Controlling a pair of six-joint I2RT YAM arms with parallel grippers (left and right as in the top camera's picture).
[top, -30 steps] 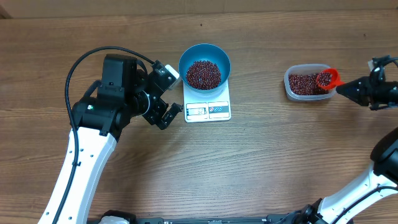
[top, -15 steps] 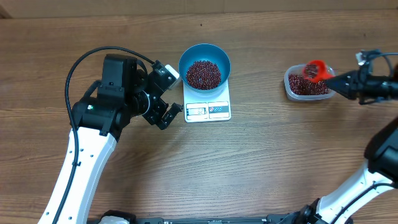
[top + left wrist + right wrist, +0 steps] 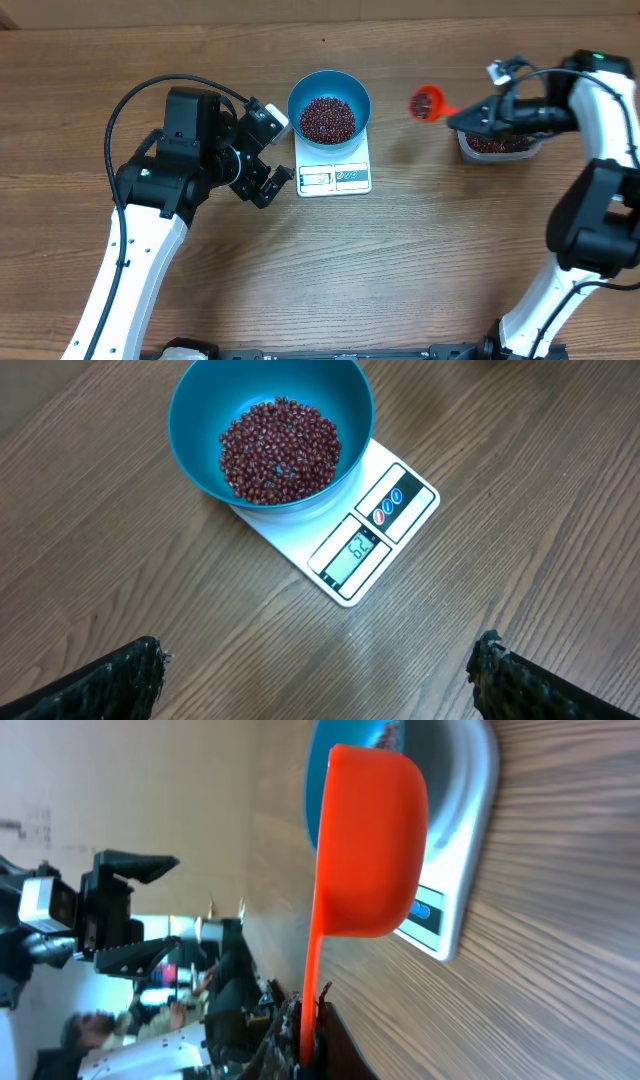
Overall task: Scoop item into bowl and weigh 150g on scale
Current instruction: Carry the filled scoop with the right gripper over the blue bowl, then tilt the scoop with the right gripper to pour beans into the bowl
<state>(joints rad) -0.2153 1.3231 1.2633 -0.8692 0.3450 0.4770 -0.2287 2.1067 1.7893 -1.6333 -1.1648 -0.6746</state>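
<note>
Right hand (image 3: 462, 117) clamped shut on the handle of a small orange plastic scoop (image 3: 426, 102), apparently loaded, held ahead of its fingertips over bare worktop (image 3: 430, 250). Further ahead, the deep bright-blue bowl (image 3: 300, 92) of small dark red-maroon beans (image 3: 327, 119) sits on the flat white rectangular scale (image 3: 336, 178). Left hand (image 3: 272, 152) spread wide, empty, scale just past its fingertips. Risk: a tilt or jolt scatters beans short of the bowl, and dumping everything may overshoot the target.
</note>
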